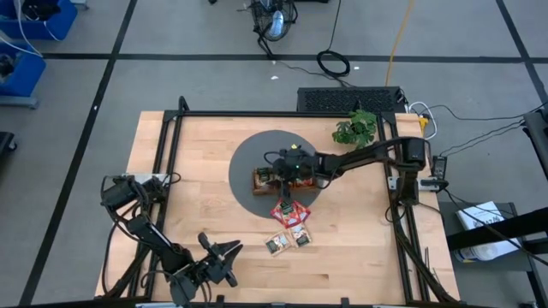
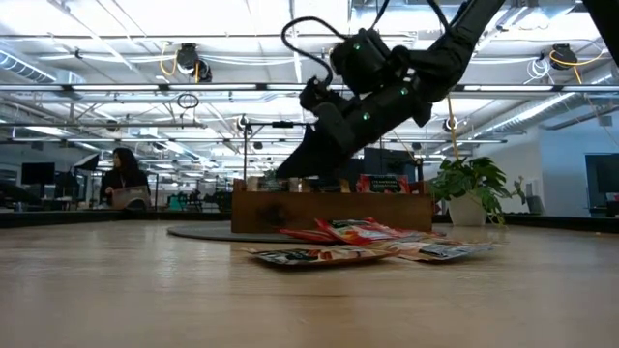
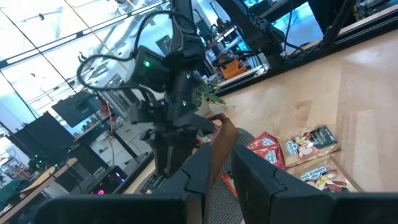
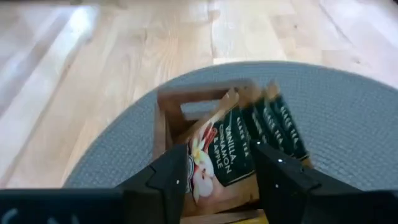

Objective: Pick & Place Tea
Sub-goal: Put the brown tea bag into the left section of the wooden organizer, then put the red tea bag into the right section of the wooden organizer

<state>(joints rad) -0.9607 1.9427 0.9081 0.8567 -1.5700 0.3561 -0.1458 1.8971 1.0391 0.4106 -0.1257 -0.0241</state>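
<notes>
Loose sachets [image 1: 288,227] nearest in the low view, lying flat in an overlapping scatter on the bench and over the near edge of the round grey mat [image 1: 244,162]: red ones on top, pale and dark-green labelled ones at the near side. Past them, wooden tray [image 2: 332,208] on the mat, several dark-green sachets [image 4: 273,134] standing on edge in one compartment, a vanilla-labelled one [image 4: 214,155] leaning loosely against them, tilted, not seated. Right gripper [image 4: 217,177] right over that compartment, fingers apart on either side of the leaning sachet, not clamped on it. Risks: tilted sachet may slump across the divider or catch a finger on lift-out and drag out of the tray; overlapping loose ones likely to come up two at a time or slide on the smooth wood. Left gripper [image 1: 224,254] parked near the bench's front edge, well apart from the tea, fingers narrowly apart, empty. Potted plant [image 1: 356,128] near the far edge.
</notes>
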